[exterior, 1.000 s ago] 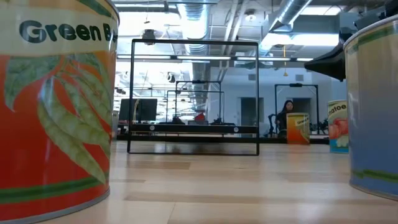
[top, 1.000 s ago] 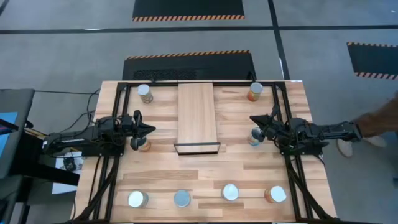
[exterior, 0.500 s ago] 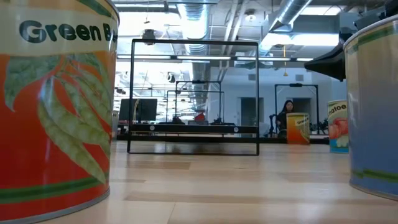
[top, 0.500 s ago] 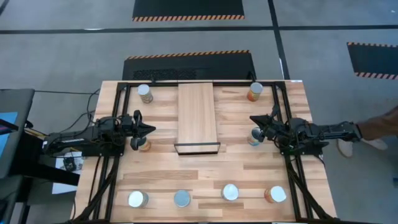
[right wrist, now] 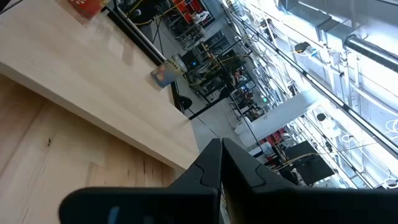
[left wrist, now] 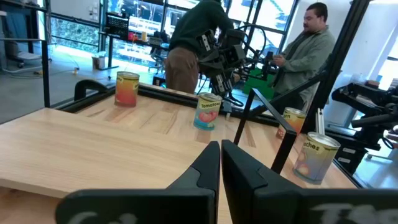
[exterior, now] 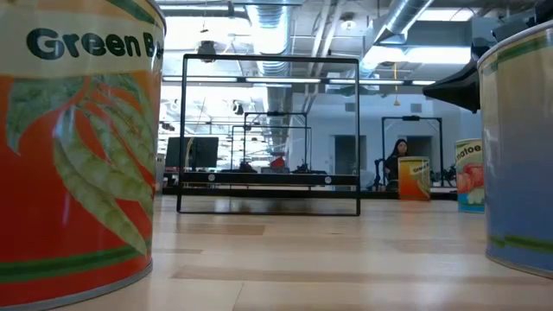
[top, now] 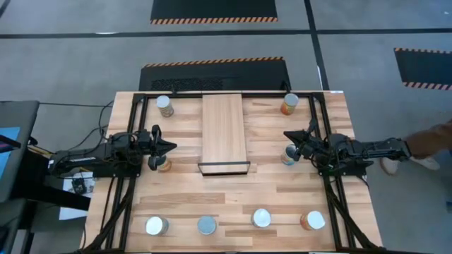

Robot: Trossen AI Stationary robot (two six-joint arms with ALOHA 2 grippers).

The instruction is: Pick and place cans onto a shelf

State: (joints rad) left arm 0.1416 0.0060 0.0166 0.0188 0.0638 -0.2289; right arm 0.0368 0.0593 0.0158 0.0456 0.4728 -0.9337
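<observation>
The shelf (top: 224, 130) is a light-wood plank with a dark frame, standing at the table's middle. Several cans stand upright on the tabletop: two at the far corners (top: 164, 106) (top: 289, 104), one at each side of the shelf (top: 163, 164) (top: 289, 155), and several in a row near the front edge (top: 206, 225). My left gripper (top: 171, 147) is shut and empty, left of the shelf, just beyond the left can. My right gripper (top: 287, 134) is shut and empty, right of the shelf, just beyond the right can. Both wrist views (left wrist: 221, 152) (right wrist: 221, 149) show the fingers closed.
Dark frame rails (top: 134, 134) run along both table sides. In the low view two front cans (exterior: 78, 147) (exterior: 523, 147) stand close to the camera. A person's legs show beyond the table's right edge. People stand behind the table in the left wrist view (left wrist: 311, 43).
</observation>
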